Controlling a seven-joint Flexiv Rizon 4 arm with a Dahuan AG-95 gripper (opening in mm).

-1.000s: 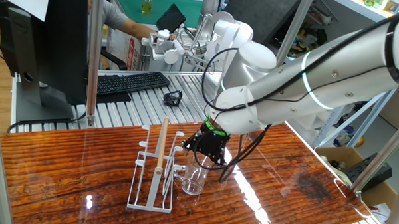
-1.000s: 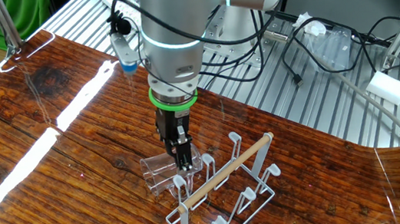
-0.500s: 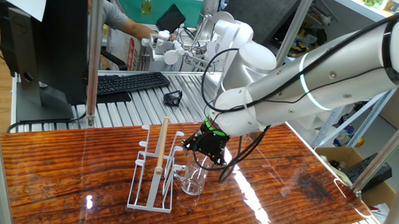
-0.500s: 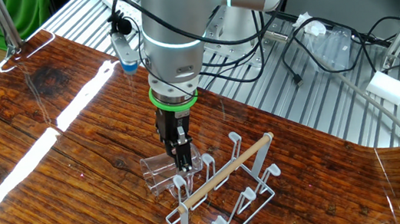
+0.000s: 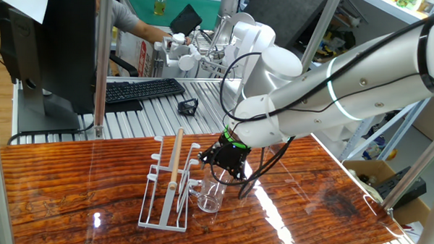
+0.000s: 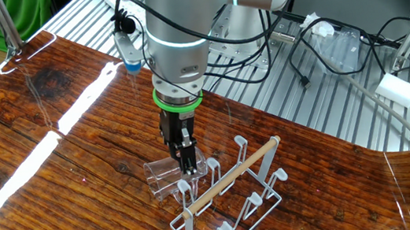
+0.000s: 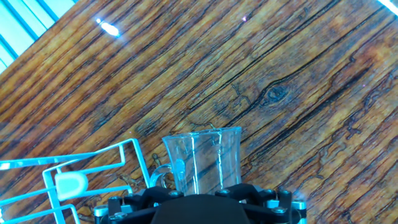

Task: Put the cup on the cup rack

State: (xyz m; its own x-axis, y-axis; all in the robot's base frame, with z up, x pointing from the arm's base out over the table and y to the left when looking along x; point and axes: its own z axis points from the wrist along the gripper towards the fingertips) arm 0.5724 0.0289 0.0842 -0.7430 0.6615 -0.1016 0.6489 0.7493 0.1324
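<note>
The claw (image 6: pixel 186 162) points straight down and its two fingers are spread wide apart. The glass cup (image 5: pixel 211 192) sits right under it, but I cannot tell if the fingers touch the glass or just stand around it.

Seen from the first side camera, the cup lies on its side on the wooden table (image 5: pixel 74 181) at about 3 o'clock from the white cup rack (image 5: pixel 168 187), just beside its pegs. Seen from the hand camera, the cup (image 7: pixel 202 160) is in the middle and the rack (image 7: pixel 74 180) is at about 9 o'clock from it.

Some things could go wrong. The glass is smooth, so it could slip when the claw squeezes. The cup is very close to the pegs, so a finger could bump the rack and push it. If the cup is pushed, it could roll on the table.
</note>
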